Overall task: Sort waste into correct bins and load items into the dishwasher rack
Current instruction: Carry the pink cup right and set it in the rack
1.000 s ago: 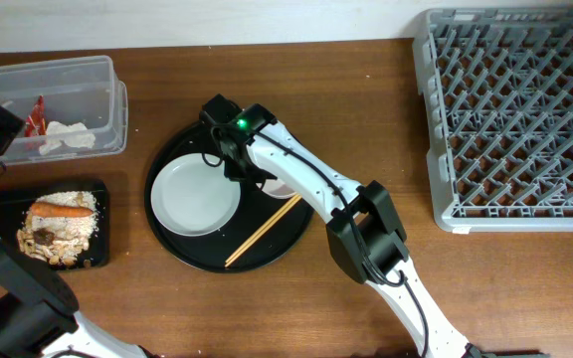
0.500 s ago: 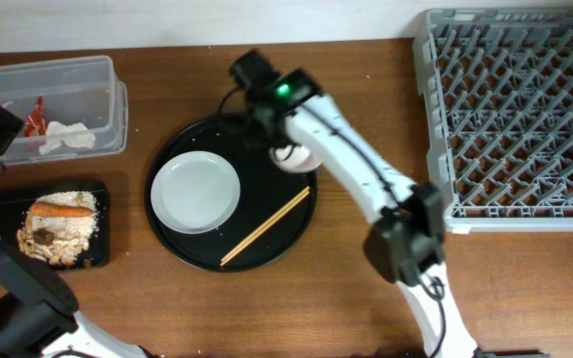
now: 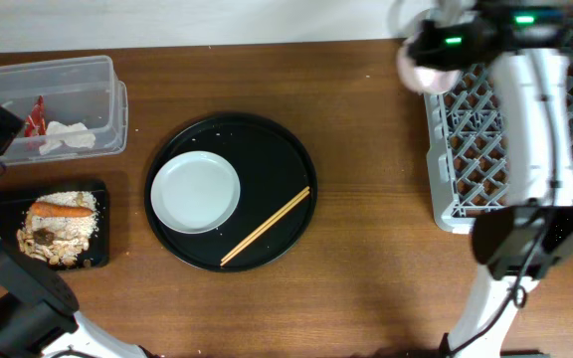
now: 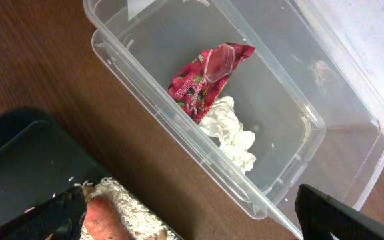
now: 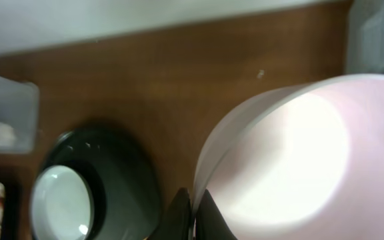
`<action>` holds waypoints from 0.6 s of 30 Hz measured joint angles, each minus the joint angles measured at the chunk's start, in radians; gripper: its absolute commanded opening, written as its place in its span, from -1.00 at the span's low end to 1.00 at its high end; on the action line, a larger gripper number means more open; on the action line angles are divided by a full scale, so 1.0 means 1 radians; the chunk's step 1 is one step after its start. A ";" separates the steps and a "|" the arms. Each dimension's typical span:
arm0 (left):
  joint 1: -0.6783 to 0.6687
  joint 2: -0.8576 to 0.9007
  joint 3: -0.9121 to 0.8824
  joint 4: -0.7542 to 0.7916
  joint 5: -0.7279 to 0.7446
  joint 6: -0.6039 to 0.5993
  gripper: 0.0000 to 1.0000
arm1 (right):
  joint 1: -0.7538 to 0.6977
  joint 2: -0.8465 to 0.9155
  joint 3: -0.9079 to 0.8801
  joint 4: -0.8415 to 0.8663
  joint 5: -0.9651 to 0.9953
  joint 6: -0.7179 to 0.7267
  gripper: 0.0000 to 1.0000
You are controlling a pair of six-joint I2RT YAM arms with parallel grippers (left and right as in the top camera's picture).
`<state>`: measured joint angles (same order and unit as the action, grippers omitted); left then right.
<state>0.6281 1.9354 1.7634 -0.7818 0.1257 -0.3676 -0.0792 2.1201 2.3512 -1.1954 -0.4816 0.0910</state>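
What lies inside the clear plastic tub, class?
Inside the clear plastic tub lie a red wrapper and a crumpled white tissue, touching each other. The tub floor under them is covered, so anything beneath cannot be seen.

the right arm [image 3: 531, 119] has white links, black joint housings, a thin black cable and green lights.

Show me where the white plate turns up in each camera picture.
Overhead: the plate lies left of centre, on the left side of the black tray.
Left wrist: not in it.
Right wrist: the plate sits bottom left, blurred, on that tray.
Shared landmark: the clear tub, top left overhead, filling the left wrist view, at the right wrist's left edge.
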 measured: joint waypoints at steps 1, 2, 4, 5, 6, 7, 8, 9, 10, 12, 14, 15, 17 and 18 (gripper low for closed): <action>0.000 0.000 0.000 0.000 0.000 0.000 0.99 | -0.053 0.005 0.000 0.006 -0.052 -0.024 -0.92; 0.000 0.000 0.000 0.000 0.000 0.000 0.99 | -0.101 0.011 0.000 0.007 -0.090 -0.044 -0.91; 0.000 0.000 0.000 0.000 0.000 0.000 0.99 | -0.176 0.026 0.000 0.007 -0.140 -0.066 -0.92; 0.000 0.000 0.000 0.000 0.000 0.000 0.99 | -0.222 0.039 0.000 0.008 -0.168 -0.078 -0.92; 0.000 0.000 0.000 0.000 0.000 0.000 0.99 | -0.261 0.052 0.000 0.008 -0.196 -0.091 -0.91; 0.000 0.000 0.000 0.000 0.000 0.000 0.99 | -0.282 0.061 0.000 0.008 -0.227 -0.105 -0.92; 0.000 0.000 0.000 0.000 0.000 0.000 0.99 | -0.307 0.073 0.000 0.008 -0.270 -0.127 -0.91; 0.000 0.000 0.000 0.000 0.000 0.000 0.99 | -0.328 0.086 0.000 0.008 -0.322 -0.153 -0.92; 0.000 0.000 0.000 0.000 0.000 0.000 0.99 | -0.352 0.111 0.000 0.008 -0.409 -0.200 -0.91; 0.000 0.000 0.000 0.000 0.000 0.000 0.99 | -0.357 0.137 0.000 0.025 -0.484 -0.235 -0.91; 0.000 0.000 0.000 0.000 0.000 0.000 0.99 | -0.354 0.175 0.000 0.058 -0.560 -0.264 -0.91; 0.000 0.000 0.000 0.000 0.000 0.000 0.99 | -0.349 0.213 0.000 0.080 -0.609 -0.280 -0.91; 0.000 0.000 0.000 0.000 0.000 0.000 0.99 | -0.345 0.254 0.000 0.105 -0.656 -0.289 -0.91; 0.000 0.000 0.000 0.000 0.000 0.000 0.99 | -0.344 0.272 0.000 0.117 -0.675 -0.293 -0.91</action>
<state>0.6281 1.9354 1.7634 -0.7822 0.1253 -0.3676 -0.4236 2.3924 2.3512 -1.0779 -1.1564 -0.2020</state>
